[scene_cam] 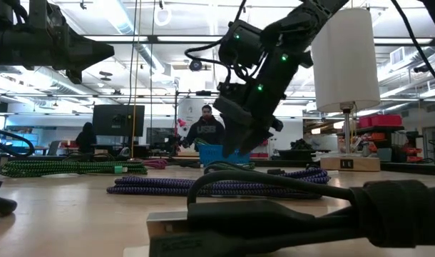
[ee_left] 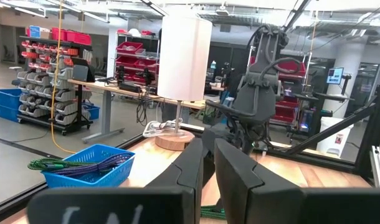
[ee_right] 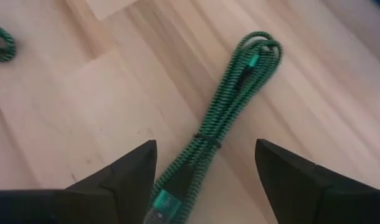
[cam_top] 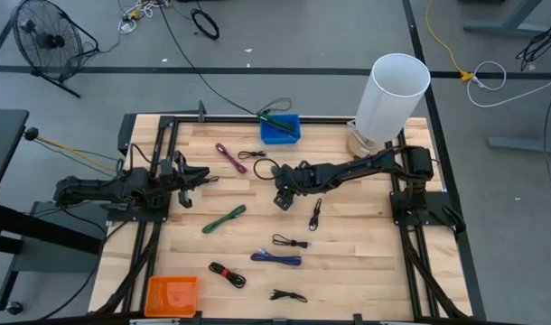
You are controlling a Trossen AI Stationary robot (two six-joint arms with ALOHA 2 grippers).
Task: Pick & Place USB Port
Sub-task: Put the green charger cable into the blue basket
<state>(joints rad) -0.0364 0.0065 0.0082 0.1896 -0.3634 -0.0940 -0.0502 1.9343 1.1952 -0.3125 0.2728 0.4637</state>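
Green braided cable is the one I'm tracking.

High view: it lies flat on the wooden table, left of centre. The bundle is folded long and thin, its long axis slanting from the near left up toward the far right. Right gripper is reached out to mid-table, apart from the cable on its right-hand side and touching nothing I can make out. Left gripper waits over the table's left part. Blue bin sits at the far edge and the orange tray at the near left corner.

Low view: right gripper hangs above the tabletop, clear of the wood. The green cable rests on the table off to the left. A purple cable lies nearer the middle and a black cable fills the foreground. A person stands in the room behind.

Left wrist view: fingers stand close together with only a thin slit between them and nothing in it.

Right wrist view: right gripper has its jaws spread wide and holds nothing. A second green cable lies on the wood below the gap, untouched. Its looped end points away from the gripper and its plug end sits nearest the fingers.
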